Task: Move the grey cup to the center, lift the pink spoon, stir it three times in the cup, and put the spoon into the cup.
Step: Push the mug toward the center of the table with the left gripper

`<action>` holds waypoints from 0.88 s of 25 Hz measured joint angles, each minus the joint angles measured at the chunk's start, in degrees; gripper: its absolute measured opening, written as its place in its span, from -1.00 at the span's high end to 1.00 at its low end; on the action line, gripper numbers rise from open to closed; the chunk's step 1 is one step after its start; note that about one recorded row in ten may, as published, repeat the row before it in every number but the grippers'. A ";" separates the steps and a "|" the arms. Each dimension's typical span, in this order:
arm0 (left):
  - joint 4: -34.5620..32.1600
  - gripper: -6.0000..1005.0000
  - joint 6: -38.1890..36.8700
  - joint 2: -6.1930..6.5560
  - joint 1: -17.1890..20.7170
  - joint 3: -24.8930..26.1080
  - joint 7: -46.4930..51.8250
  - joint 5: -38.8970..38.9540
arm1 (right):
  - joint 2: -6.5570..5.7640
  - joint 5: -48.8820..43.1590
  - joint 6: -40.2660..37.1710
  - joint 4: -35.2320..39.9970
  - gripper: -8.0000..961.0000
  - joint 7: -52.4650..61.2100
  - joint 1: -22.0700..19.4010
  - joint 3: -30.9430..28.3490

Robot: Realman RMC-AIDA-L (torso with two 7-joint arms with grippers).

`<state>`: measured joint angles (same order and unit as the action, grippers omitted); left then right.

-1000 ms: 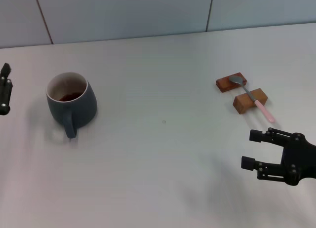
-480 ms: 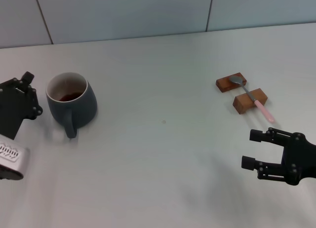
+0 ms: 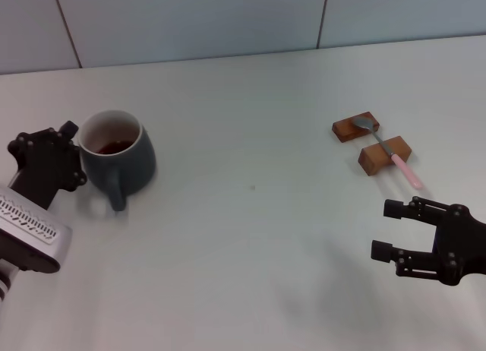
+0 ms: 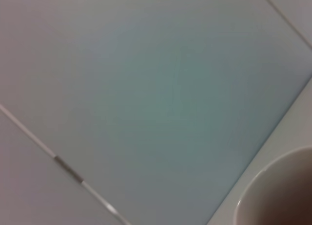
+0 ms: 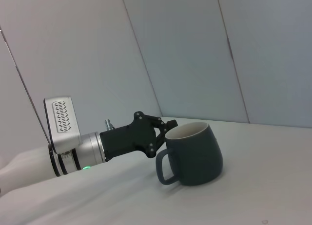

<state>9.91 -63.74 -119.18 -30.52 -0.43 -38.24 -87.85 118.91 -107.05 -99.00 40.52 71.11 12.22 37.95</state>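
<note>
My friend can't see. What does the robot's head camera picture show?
The left gripper presses against the grey cup on a white table. Far to the right, the pink spoon lies across two wooden blocks, with the open right gripper hovering nearer the camera.

No readable text, label, brand, number or sign anywhere in these views; nothing is printed on the objects or the robot.

The left gripper [image 3: 72, 155] is matte black behind a silver wrist with a white, slotted cover. A small green light glows on that wrist. The right gripper [image 3: 387, 229] is black, with linked fingers.
</note>
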 joint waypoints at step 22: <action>11.83 0.99 1.33 0.01 -2.11 -0.07 -0.15 -8.81 | 0.00 -0.56 0.00 0.00 -0.70 0.72 -0.09 0.02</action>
<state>21.73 -62.42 -119.18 -32.63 -0.50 -38.39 -96.66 118.92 -107.61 -99.00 40.52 71.83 12.13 37.97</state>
